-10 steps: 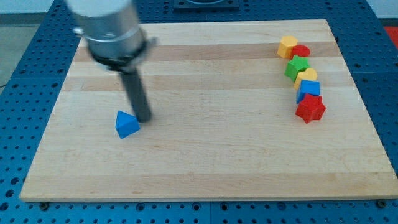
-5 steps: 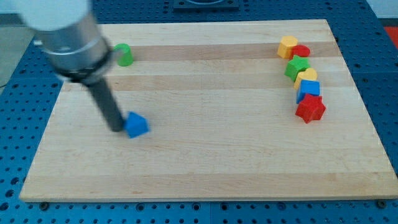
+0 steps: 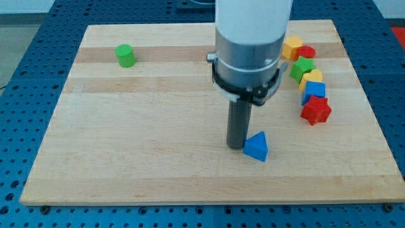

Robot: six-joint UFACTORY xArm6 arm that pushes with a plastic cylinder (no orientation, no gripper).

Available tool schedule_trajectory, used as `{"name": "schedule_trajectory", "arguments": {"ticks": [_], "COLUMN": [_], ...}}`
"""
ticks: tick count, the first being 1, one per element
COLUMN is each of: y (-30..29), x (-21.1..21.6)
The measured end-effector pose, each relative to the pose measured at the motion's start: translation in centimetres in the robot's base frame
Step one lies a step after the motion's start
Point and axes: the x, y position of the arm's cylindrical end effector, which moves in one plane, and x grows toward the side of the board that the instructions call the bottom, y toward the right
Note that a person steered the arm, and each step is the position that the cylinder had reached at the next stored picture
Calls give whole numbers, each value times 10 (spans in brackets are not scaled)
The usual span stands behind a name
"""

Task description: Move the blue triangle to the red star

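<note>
My tip (image 3: 236, 147) touches the blue triangle (image 3: 256, 146) on its left side, lower centre of the board (image 3: 158, 171). Bare wood separates it from the red star (image 3: 315, 111) at right. The arm hides part of the yellow block (image 3: 292, 47). There are no jaws.

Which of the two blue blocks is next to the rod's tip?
The blue triangle, alone near the board's bottom middle, just right of my tip. The other blue block sits far right in the cluster, above the red star.
</note>
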Motion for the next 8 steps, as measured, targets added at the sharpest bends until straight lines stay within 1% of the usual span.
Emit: {"name": "schedule_trajectory", "arguments": {"ticks": [1, 2, 3, 4, 5, 6, 7, 8], "y": [1, 27, 75, 103, 102, 102, 113, 129], "x": [22, 24, 14, 10, 18, 16, 3, -1]}}
